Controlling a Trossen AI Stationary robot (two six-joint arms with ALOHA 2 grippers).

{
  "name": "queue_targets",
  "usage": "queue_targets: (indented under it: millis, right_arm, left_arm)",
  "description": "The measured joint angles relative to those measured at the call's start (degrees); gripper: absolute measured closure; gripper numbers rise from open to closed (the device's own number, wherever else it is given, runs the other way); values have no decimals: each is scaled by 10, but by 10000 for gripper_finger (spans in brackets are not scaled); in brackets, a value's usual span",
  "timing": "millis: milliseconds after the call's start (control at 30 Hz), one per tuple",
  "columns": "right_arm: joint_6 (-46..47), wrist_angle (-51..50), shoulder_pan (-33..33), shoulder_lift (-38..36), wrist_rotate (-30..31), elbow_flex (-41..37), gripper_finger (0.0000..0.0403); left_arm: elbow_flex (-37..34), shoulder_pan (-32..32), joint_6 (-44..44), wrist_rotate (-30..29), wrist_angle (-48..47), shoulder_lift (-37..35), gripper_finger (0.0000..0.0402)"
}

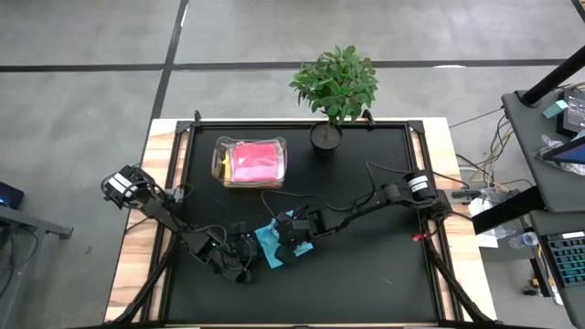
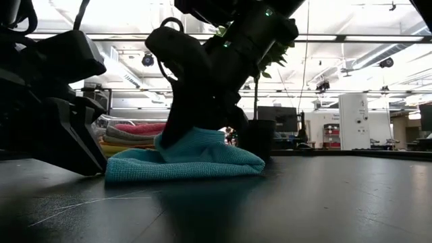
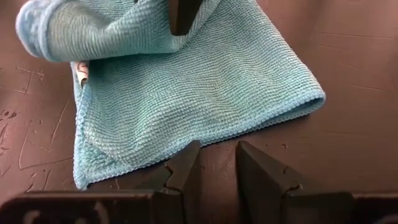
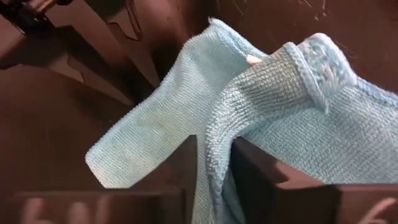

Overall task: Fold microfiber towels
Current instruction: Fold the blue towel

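With the right tool (image 4: 214, 163) clamped on the teal towel's (image 1: 272, 239) raised edge and the left tool (image 3: 217, 163) apart just beside it, lay that edge flush.

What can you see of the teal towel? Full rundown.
The teal towel is a soft ribbed microfiber cloth with a stitched hem, lying partly folded on the black table, near its front middle. One layer is lifted and doubled over the flat part. The right gripper has a raised edge between its fingers. The left gripper sits just off the hem, fingers apart, not touching.
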Motion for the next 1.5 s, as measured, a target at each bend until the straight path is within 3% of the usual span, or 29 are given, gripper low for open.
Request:
queue_targets:
  millis: [200,433,867,1200,1500]
  right_arm:
    - [-12,33,0,0,1,0,264]
    - [-14,80,9,4,1,0,225]
    - [-98,152,30,4,-28,-1,218]
    - [-52,161,14,18,1,-1,213]
    - [-51,190,14,25,-3,-1,181]
  left_arm:
    - [-2,0,0,0,2,0,309]
    - [-3,2,0,-1,2,0,309]
    - [-12,7,1,-2,19,0,309]
    - [-14,8,-3,1,25,-4,309]
    - [-13,8,-29,19,29,-9,309]
